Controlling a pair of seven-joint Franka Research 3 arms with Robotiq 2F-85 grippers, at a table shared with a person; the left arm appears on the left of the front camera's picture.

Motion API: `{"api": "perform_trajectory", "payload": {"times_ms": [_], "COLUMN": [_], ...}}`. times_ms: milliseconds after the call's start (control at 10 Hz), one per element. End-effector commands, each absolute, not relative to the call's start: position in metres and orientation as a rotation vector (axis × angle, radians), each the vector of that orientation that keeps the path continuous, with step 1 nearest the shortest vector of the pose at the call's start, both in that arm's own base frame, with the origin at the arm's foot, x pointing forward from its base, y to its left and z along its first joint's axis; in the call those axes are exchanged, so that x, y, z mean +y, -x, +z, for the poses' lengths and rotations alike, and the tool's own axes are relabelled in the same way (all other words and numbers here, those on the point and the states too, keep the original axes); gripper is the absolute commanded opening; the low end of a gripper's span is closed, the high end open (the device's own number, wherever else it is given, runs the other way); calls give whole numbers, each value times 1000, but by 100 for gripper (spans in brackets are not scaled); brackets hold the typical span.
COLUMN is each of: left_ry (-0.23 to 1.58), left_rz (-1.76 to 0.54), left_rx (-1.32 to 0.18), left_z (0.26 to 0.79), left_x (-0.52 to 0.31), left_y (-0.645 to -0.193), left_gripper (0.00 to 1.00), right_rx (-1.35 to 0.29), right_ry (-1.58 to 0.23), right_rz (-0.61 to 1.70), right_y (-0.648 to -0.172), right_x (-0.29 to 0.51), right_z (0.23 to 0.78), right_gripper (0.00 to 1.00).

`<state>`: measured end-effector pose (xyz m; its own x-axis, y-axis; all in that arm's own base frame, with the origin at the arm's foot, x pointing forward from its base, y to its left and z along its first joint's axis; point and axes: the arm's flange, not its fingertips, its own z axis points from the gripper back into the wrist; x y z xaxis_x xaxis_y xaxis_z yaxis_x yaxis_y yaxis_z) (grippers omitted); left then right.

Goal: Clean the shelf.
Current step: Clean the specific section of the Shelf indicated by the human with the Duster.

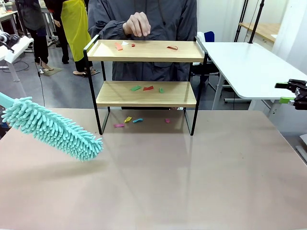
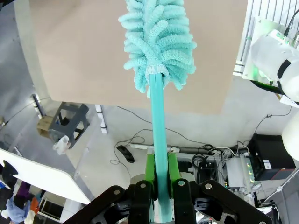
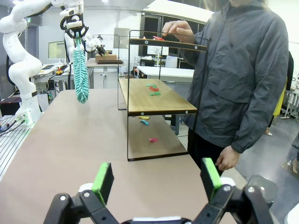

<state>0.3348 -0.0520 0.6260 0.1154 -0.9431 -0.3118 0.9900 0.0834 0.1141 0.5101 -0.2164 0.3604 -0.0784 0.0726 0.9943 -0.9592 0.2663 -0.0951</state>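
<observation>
shelf (image 1: 177, 96) stands at the far middle of the brown table (image 1: 192, 182), right in front of the person. both boards are level and the black frame is upright.

left gripper (image 2: 159, 170) is clamped on the teal handle of the duster (image 1: 53, 129), green pads tight on both sides of it. the duster is left of the shelf and on the robot's side of it, held off the table. its fluffy head slants down toward the shelf's left leg, clear of the frame.

right gripper (image 3: 156, 175) has its jaws spread wide with nothing between them. it sits well off to the right of the shelf, at roughly lower-board height.

coloured paper scraps:
- on the top board (image 1: 119, 46)
- on the lower board (image 1: 148, 88)
- on the table under the shelf (image 1: 137, 120)

person's hand (image 1: 136, 25) is just above the top board, fingers pinched. can't tell if it holds a scrap.
</observation>
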Motion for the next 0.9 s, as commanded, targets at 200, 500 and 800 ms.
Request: {"api": "perform_trajectory", "payload": {"times_ms": [200, 500, 800], "left_ry": [-333, -333, -333], "left_rz": [-1451, -1451, -1451], "left_rx": [183, 183, 183], "left_z": [630, 630, 630], "left_x": [-50, -50, -50], "left_y": [-334, -334, -334], "left_gripper": [13, 13, 13], "right_rx": [-1346, -1346, -1346], "right_ry": [-914, -914, -914], "right_rz": [1099, 1099, 1099], "right_y": [-511, -511, -511], "right_x": [-216, -216, -216], "right_z": [363, 363, 363], "right_gripper": [100, 100, 100]}}
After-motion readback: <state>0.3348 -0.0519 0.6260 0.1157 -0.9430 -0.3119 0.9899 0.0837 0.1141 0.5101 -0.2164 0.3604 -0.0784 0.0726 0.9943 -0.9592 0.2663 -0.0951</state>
